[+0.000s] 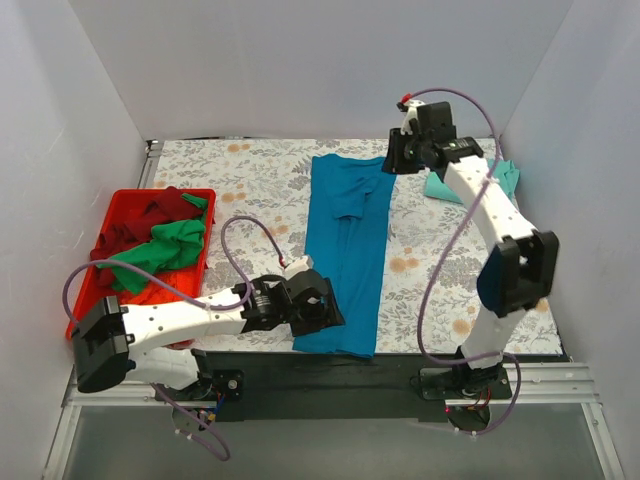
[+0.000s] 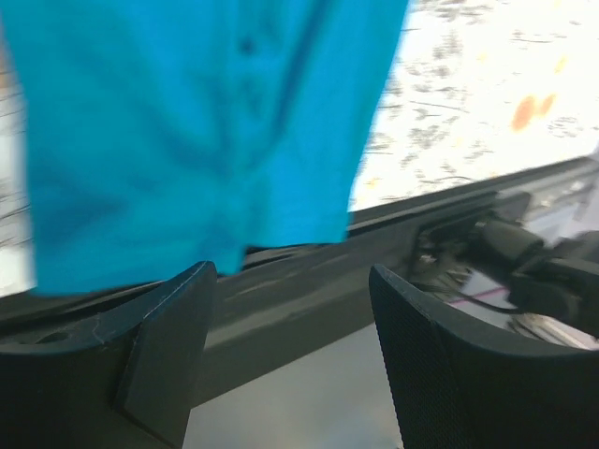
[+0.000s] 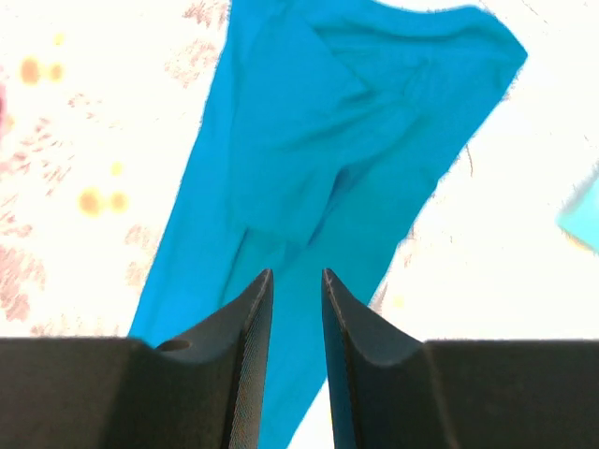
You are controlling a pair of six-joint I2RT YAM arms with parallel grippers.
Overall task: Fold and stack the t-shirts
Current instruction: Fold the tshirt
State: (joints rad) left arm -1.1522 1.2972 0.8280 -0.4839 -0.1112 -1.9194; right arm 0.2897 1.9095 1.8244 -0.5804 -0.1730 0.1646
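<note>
T-shirts lie in three places on the flower-patterned tabletop (image 1: 250, 180), and the places look sorted by stage of work. The deep blue t-shirt (image 1: 345, 260) is the largest piece. It lies flat down the middle as a long strip with its sides turned in, running from the far side to the near edge. That suits a fold end over end, which I judge to be the step in hand.

The red tray (image 1: 150, 193) sits at the left edge and seems to serve as the supply bin. A bright green t-shirt (image 1: 165, 245) and a dark red t-shirt (image 1: 150, 215) are crumpled together in it. The pale mint t-shirt (image 1: 508, 178) lies compact at the far right, partly behind the right arm, likely as the start of the stack.

The left hand (image 1: 318, 305) is at the near hem of the blue strip. Its wrist view shows its jaws wide apart with nothing between them and the hem just beyond the fingertips. The right hand (image 1: 393, 160) is over the far end, jaws only narrowly apart and gripping nothing, with the cloth below.

By count there is one blue shirt, one mint shirt and one tray. The tray holds at least one green and one dark red shirt, though the heap hides whether there are more. There are two arms and two hands.
</note>
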